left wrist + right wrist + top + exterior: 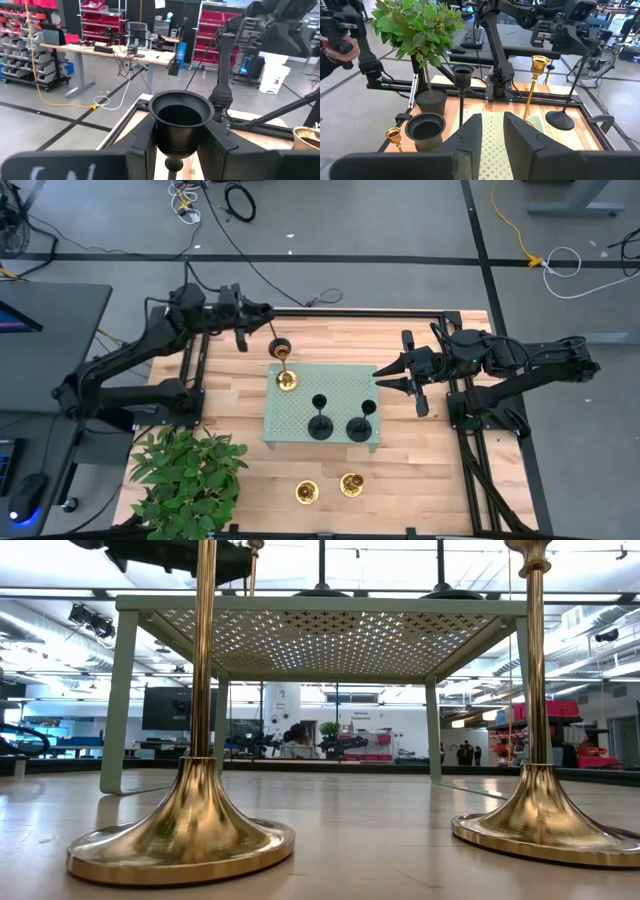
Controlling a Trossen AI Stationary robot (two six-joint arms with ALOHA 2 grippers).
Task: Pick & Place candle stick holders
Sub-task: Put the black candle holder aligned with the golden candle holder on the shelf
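Black holder (181, 120) sits between left fingers (145, 150), clearest from the wrist.

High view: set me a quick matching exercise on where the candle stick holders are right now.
Things:
1. lone gold holder
2. gold pair
3. black pair
4. third black holder

Places:
A. gripped by the left gripper
B. on the wooden table, off the tray
C. on the tray, alone
D. on the tray, side by side

Pairs: 1-C, 2-B, 3-D, 4-A

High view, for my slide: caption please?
Left gripper holds a black candle holder beside the green tray; right gripper waits.
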